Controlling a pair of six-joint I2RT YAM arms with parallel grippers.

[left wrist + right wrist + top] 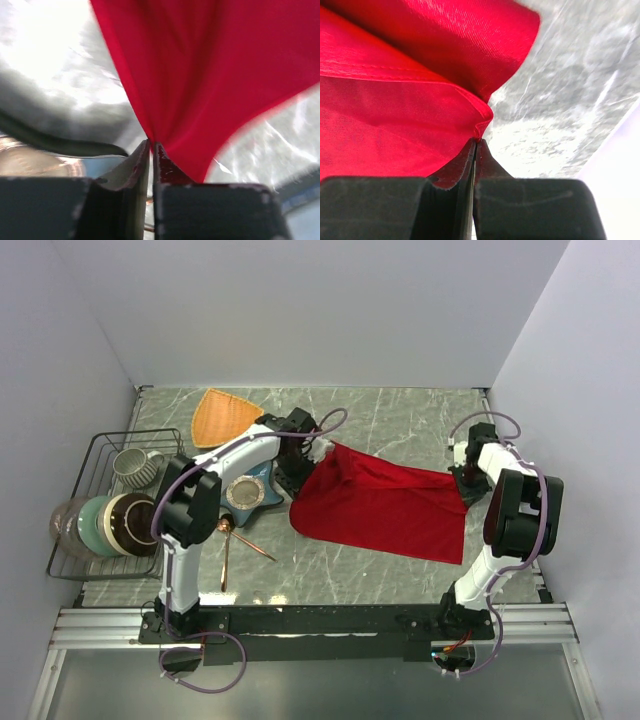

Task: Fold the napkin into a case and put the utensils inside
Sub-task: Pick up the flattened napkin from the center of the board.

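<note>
a robotics lab test cell rather than a real kitchen: plain white walls (300, 310) box in a marble-look tabletop (400, 425), an aluminium rail (100, 628) carries two bolted robot arms, and a wire rack (135, 433) holds crockery (105, 525).

The left arm (190, 515) is extended from the worktop's (400, 425) near edge toward its middle, the left gripper (152, 145) pinched on a napkin (390, 505) corner — jaws almost touching. The right arm (515, 512) is folded by the right edge, the right gripper (476, 142) clamped on another corner.
</note>
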